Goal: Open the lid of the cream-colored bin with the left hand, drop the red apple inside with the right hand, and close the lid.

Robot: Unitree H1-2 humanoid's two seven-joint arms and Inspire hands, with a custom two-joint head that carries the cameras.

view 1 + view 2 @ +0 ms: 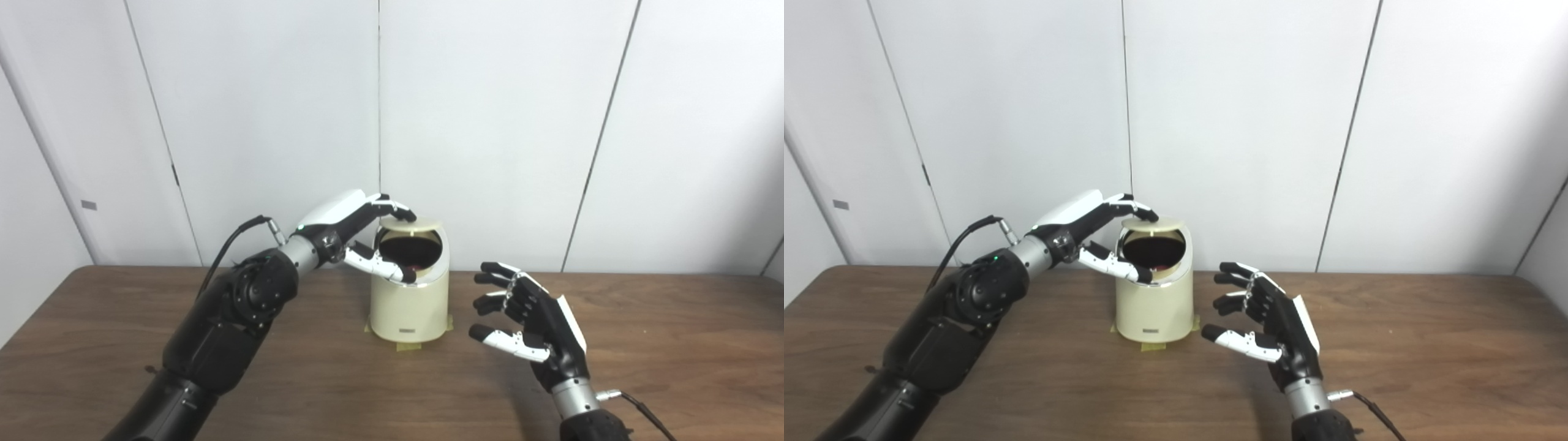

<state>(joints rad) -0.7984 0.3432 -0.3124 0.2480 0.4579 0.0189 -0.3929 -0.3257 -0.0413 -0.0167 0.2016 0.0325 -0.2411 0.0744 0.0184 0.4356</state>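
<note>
We see the bin (409, 306) standing upright near the middle of the tabletop (661, 343), close to the far edge, with bits of yellowish tape (409, 346) showing at its base. Its lid (411, 225) is tipped back, so the round mouth is open toward us. Inside, in the dark, a small patch of red shows low at the front rim: that is the apple (1165, 267), mostly hidden by the wall of the bin and by shadow.

Our left hand (361, 229) is at the bin's top left. Its fingers (401, 212) lie on the back edge of the lid, and the thumb reaches across the lower front rim of the mouth, partly covering it. We cannot tell whether it truly grips the lid or only rests on it. A black cable (236, 236) loops up from the left wrist.

Our right hand (530, 321) hovers to the right of the bin, near it but apart, palm turned toward it, fingers spread and curled, holding nothing. Its forearm is cut off by the bottom edge, as is the left arm lower down.

The tabletop is dark brown wood grain. Behind it stand plain white wall panels (490, 122) with thin dark seams, and a small grey tag (89, 204) sits on the left panel.
</note>
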